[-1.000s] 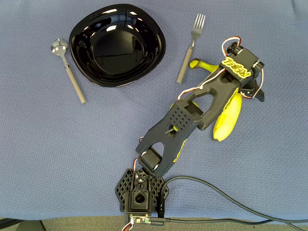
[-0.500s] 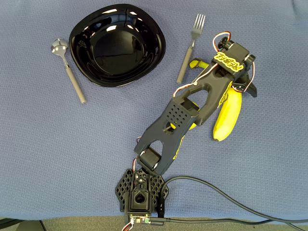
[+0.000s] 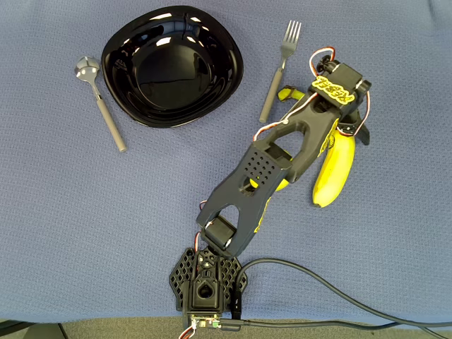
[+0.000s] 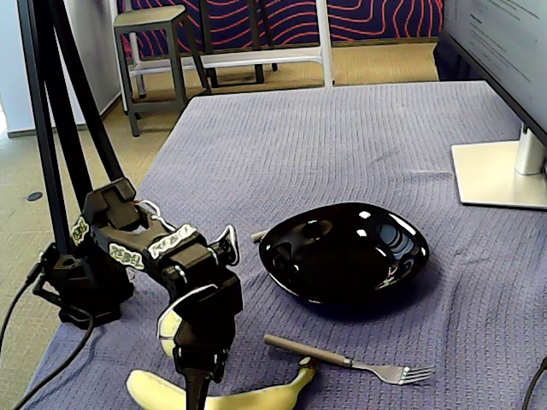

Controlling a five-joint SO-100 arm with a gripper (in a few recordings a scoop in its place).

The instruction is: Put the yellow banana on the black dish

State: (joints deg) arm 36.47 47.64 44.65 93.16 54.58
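Nearest me in the fixed view, the yellow banana lies flat on the blue-clothed bench, stem end pointing toward the fork. My hand is down right over its middle, one dark finger tip at the peel. I cannot tell if it's clenched or released: the overhead has the wrist block covering the jaws, and the fixed view is edge-on.

Overhead, the banana sits at about 3 o'clock from frame centre, its stem poking out at 11 o'clock of the wrist. The fork lies just beside the stem, close, maybe touching; can't say. Farther out, at 11 o'clock, is the black dish, empty, well apart from the banana. Spoon is beyond it at 10 o'clock.

Risks, my read:
- Curved, smooth peel: a grip off the middle could let it pivot or slip on the lift.
- The stem may drag the fork along when it comes up.
- The route to the dish crosses the fork; too low a carry clips it.
- Glossy, sloped dish wall: a drop near the rim might slide the banana back out or tip the dish.
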